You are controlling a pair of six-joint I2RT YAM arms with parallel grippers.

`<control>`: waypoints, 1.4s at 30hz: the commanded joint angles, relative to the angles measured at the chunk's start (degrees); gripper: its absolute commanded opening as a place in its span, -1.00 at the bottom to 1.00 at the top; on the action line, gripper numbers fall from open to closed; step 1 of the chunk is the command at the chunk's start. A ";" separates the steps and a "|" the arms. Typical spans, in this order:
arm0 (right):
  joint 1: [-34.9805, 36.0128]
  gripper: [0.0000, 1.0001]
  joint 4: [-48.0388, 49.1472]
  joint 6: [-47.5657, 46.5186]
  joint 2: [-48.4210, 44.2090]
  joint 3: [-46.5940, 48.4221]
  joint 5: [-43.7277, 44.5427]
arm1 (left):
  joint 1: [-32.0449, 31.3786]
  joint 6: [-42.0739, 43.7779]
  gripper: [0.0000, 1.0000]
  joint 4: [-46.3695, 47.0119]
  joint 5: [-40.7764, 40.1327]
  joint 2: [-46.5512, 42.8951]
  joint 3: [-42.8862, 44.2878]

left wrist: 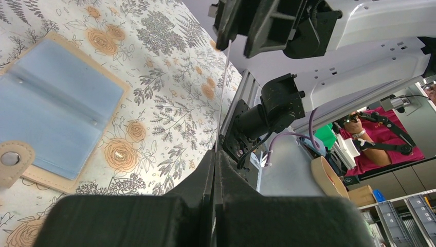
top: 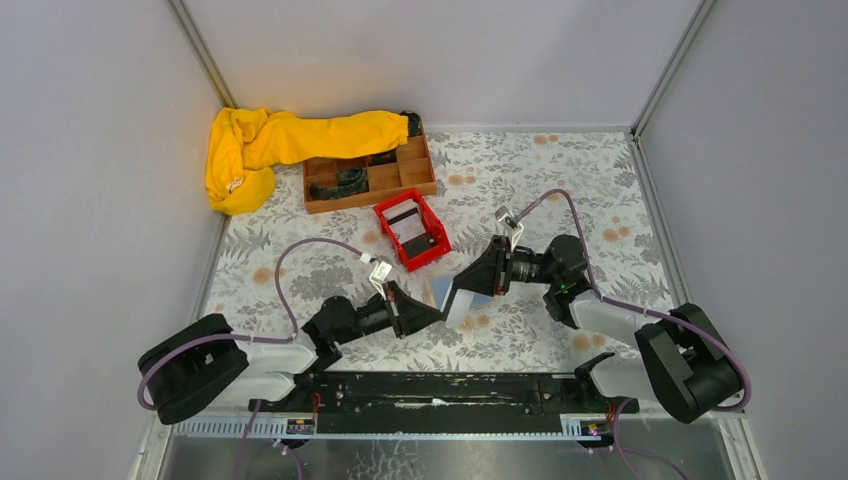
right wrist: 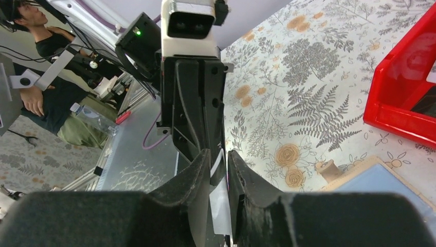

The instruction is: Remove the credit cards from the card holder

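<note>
Pinching a thin whitish card (right wrist: 220, 203) edge-on, the left gripper (top: 432, 308) has its jaws pressed together on the card's one end above the flowered table (top: 560, 190), near the middle of its near edge. The right gripper (right wrist: 218, 154) faces it from the other side. Its two fingers stand a little apart with the card's far end between them, and a narrow gap shows in the right wrist view. Whether either pad touches the card cannot be told.

The card holder (left wrist: 56, 113) lies opened flat on the table just beside and below the two grippers. Its slate-blue pockets face up, a tan border runs round them, and a tan snap tab sticks out from one end. Neither gripper touches it.

A red bin (top: 382, 212) sits near the table's middle, toward the far edge from the grippers and apart from the holder, with dark flat pieces inside. Beyond it a wooden tray (top: 370, 202) with compartments stands toward the far edge, left of centre. A yellow cloth (top: 260, 150) is heaped at the far left corner, one sleeve-like length draped along the tray's far side.
</note>
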 commanded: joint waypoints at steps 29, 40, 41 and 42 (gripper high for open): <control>0.51 -1.00 32.71 21.99 13.11 4.44 0.83 | 2.60 3.99 0.36 17.20 -5.05 -6.97 -6.71; 0.55 -1.00 32.62 22.02 11.64 5.95 2.26 | 2.58 8.81 0.11 2.59 -9.69 -17.18 -4.72; 0.50 -1.00 32.61 22.08 11.50 5.96 2.38 | 2.54 8.83 0.10 2.28 -9.73 -17.24 -4.67; 0.53 -1.00 32.61 22.14 11.53 6.03 2.33 | 2.60 8.76 0.10 2.38 -9.71 -17.14 -4.69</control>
